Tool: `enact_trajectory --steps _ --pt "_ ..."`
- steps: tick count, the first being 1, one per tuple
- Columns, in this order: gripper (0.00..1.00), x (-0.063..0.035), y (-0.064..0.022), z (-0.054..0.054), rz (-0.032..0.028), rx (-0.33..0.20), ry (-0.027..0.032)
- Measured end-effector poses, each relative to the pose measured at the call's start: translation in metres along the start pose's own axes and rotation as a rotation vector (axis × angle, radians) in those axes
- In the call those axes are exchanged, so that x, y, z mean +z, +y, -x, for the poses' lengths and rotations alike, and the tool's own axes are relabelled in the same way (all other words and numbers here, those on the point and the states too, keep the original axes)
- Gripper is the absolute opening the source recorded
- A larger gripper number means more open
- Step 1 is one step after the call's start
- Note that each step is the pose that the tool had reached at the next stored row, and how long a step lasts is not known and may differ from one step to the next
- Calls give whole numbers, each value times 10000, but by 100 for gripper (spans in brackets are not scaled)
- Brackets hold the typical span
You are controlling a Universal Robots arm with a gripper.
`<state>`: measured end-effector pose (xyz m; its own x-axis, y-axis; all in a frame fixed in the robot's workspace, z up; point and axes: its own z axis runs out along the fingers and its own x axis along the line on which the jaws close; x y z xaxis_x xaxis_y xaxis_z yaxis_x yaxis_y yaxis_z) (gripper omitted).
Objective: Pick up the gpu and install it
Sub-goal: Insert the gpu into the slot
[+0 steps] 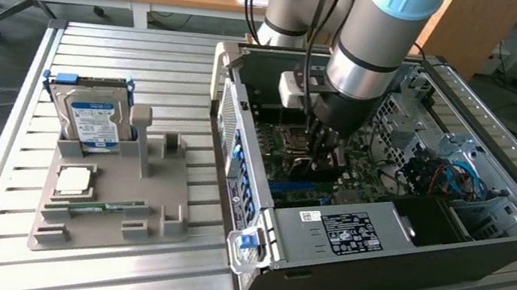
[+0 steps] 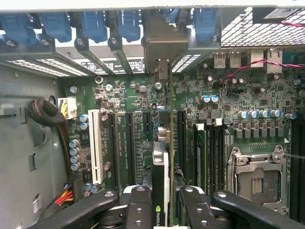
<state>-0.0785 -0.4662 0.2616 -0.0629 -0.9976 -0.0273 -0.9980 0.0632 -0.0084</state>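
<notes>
While held by gripper (image 2: 164,202), gpu (image 2: 161,171) seemingly meets motherboard (image 2: 228,95).

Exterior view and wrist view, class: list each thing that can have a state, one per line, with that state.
computer case: side panel off, interior exposed.
gpu: held on edge between the gripper's fingers, over the motherboard slots.
gripper: shut on the gpu, inside the case.
CPU socket: no chip in it.
hard drive: standing propped in the grey holder tray, outside the case.
memory stick: lying in the tray.

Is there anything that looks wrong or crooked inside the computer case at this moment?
Nothing stands out. The gripper holds the gpu edge-on and straight over the motherboard slots.
</notes>
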Motion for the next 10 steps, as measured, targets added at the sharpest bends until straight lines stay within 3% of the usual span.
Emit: enact_trajectory --steps 10 --pt "27 45 8 -2 1 -1 0"
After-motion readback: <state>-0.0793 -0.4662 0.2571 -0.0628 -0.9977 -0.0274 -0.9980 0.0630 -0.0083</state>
